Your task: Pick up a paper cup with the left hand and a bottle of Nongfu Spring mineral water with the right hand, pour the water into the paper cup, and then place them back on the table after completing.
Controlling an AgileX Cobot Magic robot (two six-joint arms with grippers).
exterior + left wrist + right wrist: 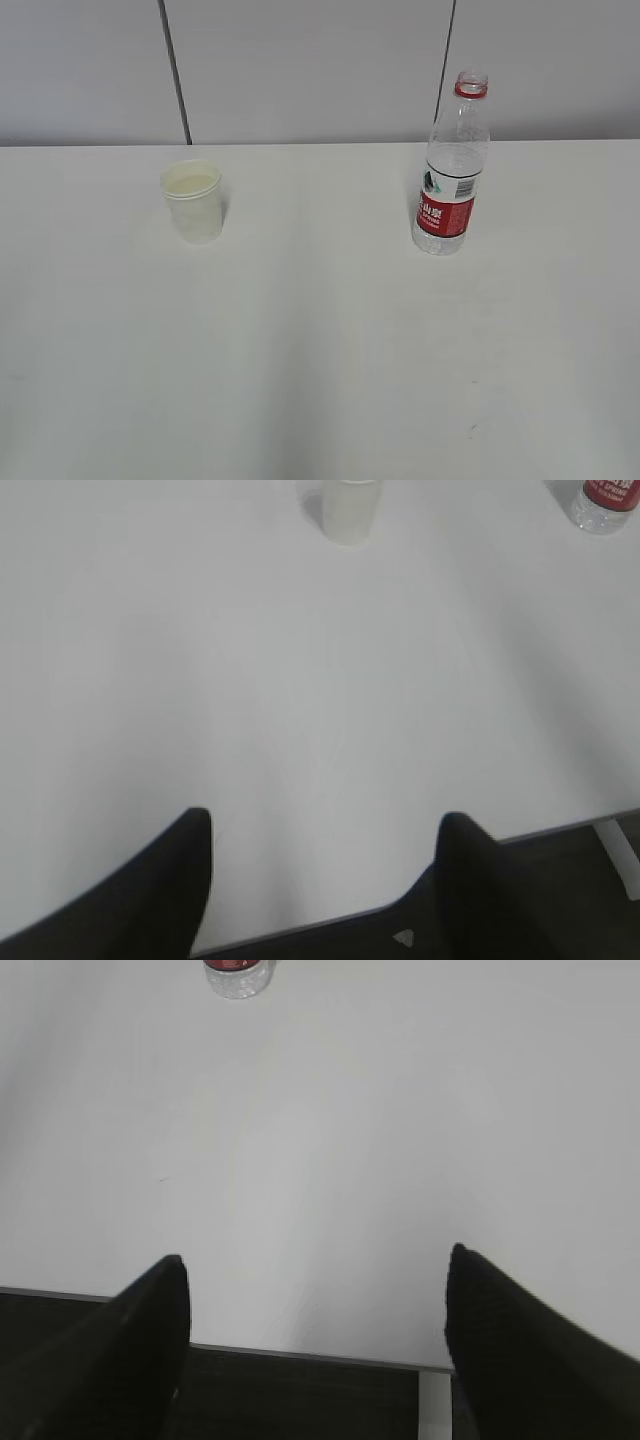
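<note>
While both arms sit back at the near edge of the table (pixel 320 380), your left hand (pixel 325 880) shows its two black fingers (pixel 150 890) spread wide with nothing between them — only bare white tabletop and, lower down, the table's front edge. Your right hand (pixel 315 1350) matches it: jaws wide apart, empty, hanging over the near edge with dark floor below.

Look outward from the left hand and you find the paper cup (pixel 351 510) at the top of its wrist view, upright and well ahead of the fingers, a little right of the gap's centre line. The foot of the bottle (pixel 603 504) just shows in the top right corner of that same view (only the red label and the clear base, the rest cut off). From the right hand, the bottle's base sits at the top edge, left of centre, also well apart from the jaws.

In the exterior view neither arm appears. The cup (pixel 193 200) stands on the left half of the table, open mouth up, pale inside. The bottle (pixel 451 170) stands upright on the right half, well apart from the cup — its cap is off, a red ring around the neck, a red and white label around its lower body. You cannot tell the level of water in either one.
</note>
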